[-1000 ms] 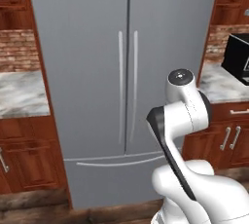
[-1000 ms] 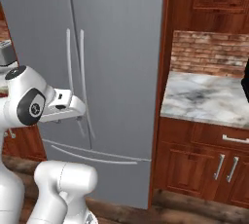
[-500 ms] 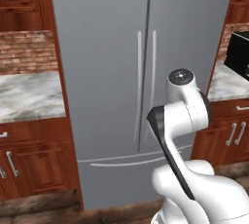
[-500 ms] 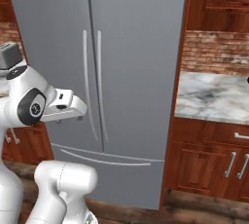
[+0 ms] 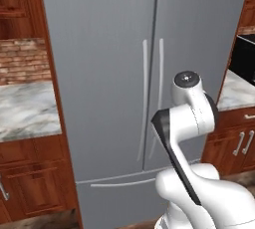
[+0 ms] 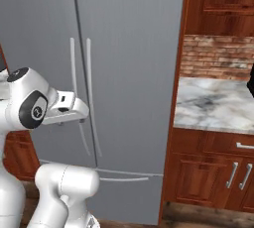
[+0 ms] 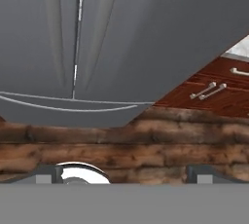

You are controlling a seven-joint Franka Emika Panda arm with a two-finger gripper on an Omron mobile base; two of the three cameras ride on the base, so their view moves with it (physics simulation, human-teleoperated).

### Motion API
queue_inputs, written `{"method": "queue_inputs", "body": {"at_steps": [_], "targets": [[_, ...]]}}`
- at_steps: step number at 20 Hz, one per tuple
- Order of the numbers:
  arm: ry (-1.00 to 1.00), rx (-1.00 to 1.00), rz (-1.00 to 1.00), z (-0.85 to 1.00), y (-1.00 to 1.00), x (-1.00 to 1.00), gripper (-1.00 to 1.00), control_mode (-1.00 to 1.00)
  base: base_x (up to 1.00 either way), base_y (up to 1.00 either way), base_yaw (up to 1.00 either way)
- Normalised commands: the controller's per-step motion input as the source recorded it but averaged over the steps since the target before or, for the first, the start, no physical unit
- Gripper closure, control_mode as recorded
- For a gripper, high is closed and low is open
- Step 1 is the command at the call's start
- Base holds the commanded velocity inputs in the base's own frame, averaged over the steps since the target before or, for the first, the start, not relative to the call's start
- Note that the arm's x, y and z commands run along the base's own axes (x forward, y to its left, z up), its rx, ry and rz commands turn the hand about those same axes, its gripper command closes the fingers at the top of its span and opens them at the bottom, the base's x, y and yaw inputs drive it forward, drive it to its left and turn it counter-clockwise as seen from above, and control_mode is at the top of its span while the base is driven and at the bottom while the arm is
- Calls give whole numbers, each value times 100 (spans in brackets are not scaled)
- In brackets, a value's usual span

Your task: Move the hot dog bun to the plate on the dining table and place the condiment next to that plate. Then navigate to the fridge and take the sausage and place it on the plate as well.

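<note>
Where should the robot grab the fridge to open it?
Probably one of the two long handles beside the middle seam of the fridge. They stand upright and bow out from the shut doors, so the open gripper could come straight from the front, fingers either side of the bar.

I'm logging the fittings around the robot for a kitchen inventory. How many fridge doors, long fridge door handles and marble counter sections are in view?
Fridge doors: 2, left and right
Long vertical door handles: 2
Marble counter sections: 2
Total: 6
</note>
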Motion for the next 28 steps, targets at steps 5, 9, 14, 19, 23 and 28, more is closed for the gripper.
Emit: {"method": "queue_inputs", "body": {"at_steps": [5, 9, 14, 19, 23, 28], "targets": [[-4, 24, -2, 10, 1, -28, -100, -100, 1, 3, -3], [-26, 43, 6, 31, -19, -33, -100, -100, 0, 0, 0], [-28, 31, 6, 19, -15, 30, -100, -100, 0, 0, 0], [-6, 13, 0, 16, -8, 84, -100, -100, 0, 0, 0], [0, 2, 0, 15, 0, 87, -100, -100, 0, 0, 0], [0, 0, -2, 5, 8, 72, -100, -100, 0, 0, 0]]}}
